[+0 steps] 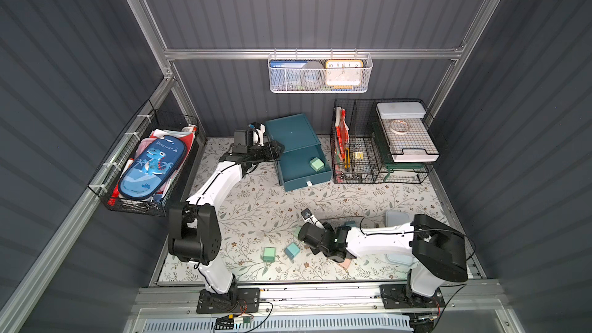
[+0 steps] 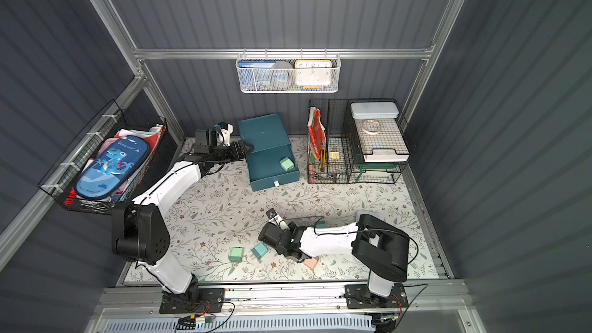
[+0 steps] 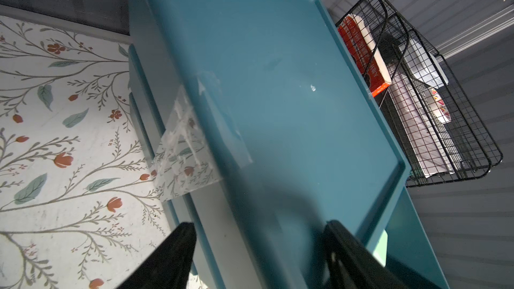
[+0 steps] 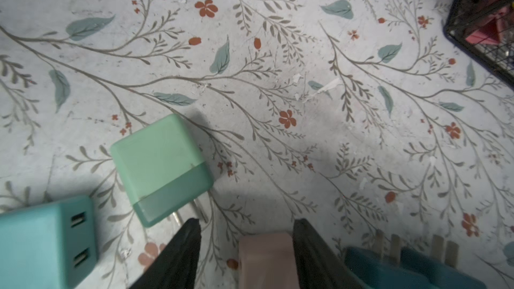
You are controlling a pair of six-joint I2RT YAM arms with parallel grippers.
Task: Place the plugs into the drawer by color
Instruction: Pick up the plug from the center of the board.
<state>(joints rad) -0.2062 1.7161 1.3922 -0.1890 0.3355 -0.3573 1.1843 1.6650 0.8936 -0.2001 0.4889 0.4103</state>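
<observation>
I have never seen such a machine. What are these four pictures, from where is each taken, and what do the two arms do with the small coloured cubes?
These are two robot arms, each ending in a two-finger gripper. Both top views come from two cameras overhead; the other two pictures come from cameras on the wrists. On the flowered mat lie small plastic plugs, among them a green plug, a blue plug and a pink plug. A second green plug lies in the pulled-out drawer of the teal cabinet. The left gripper stands open at the cabinet's edge, holding nothing that I can see. The right gripper is open around the pink plug, which lies against one finger with a gap to the other, so it is not yet gripped.
</observation>
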